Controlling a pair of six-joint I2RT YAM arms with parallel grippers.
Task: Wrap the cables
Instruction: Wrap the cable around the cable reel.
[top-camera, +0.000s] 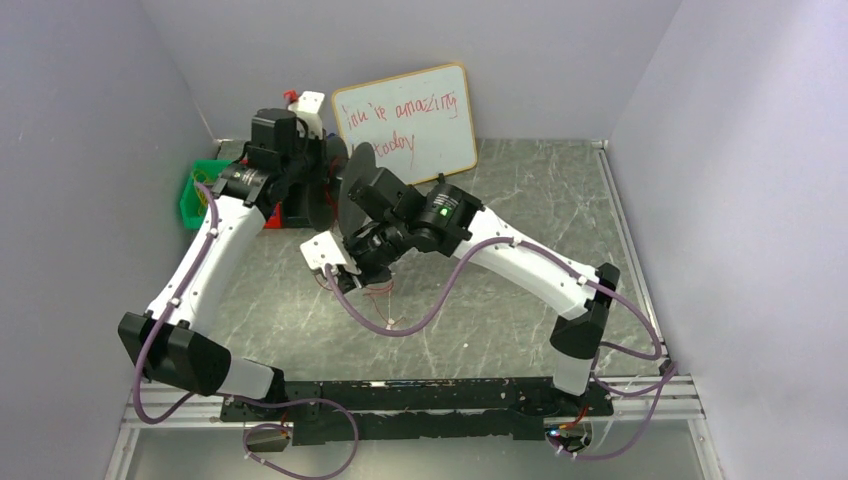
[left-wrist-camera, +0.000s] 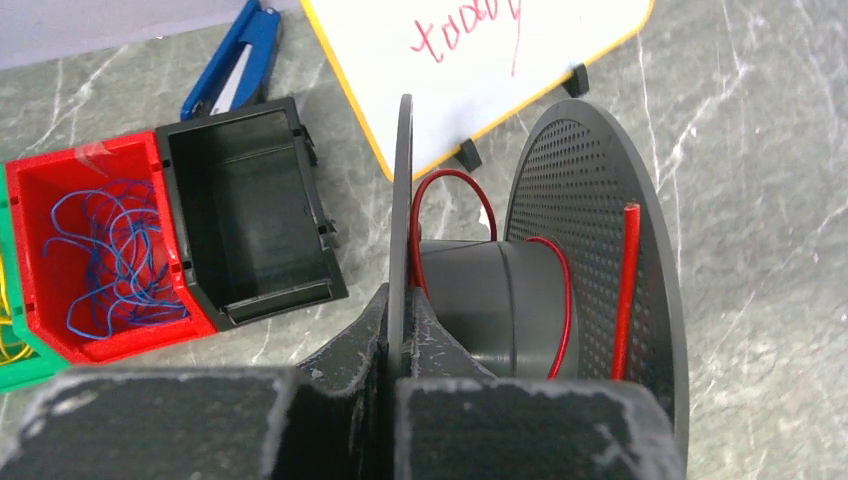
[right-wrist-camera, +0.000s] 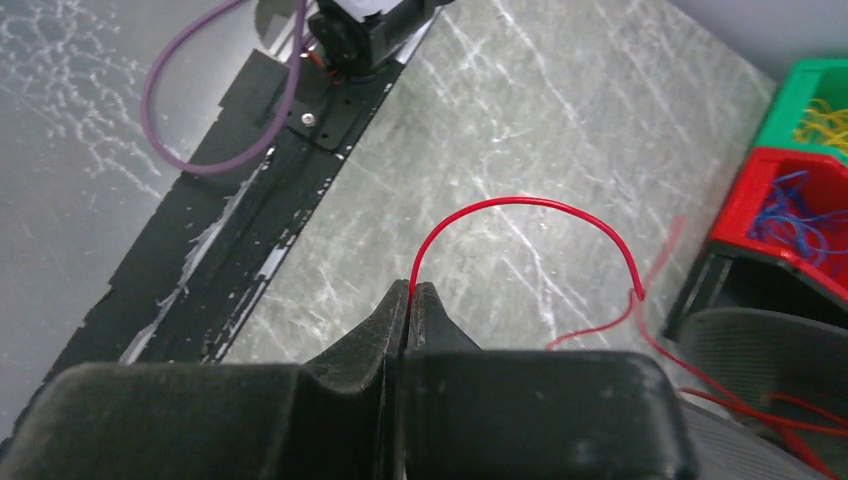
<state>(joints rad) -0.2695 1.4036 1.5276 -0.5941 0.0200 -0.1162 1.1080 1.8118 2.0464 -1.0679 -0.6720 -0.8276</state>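
Left gripper is clamped on the thin near flange of the black spool, at the lower middle of the left wrist view. The grip stands the spool on edge, so the hub lies open between this flange and the perforated flange to its right. That looks like a hold meant to steady the spool while the other arm feeds it.

The right gripper has its fingers pressed together on the red wire, low in the centre of its own view. From there the wire arches up and over toward the right edge, above the table. Pinching it away from the spool probably leaves slack to guide around the hub. In the left wrist view a loop of the same wire already lies on the hub.

Much is unclear. The wire blurs at the right of the right wrist view, and its path on to the spool and its free end cannot be followed. The gripper body hides the spool's lower part, so the number of turns is unknown. A thicker red strip runs along the perforated flange; what it is cannot be told. From above, the arms cover most of the spool.
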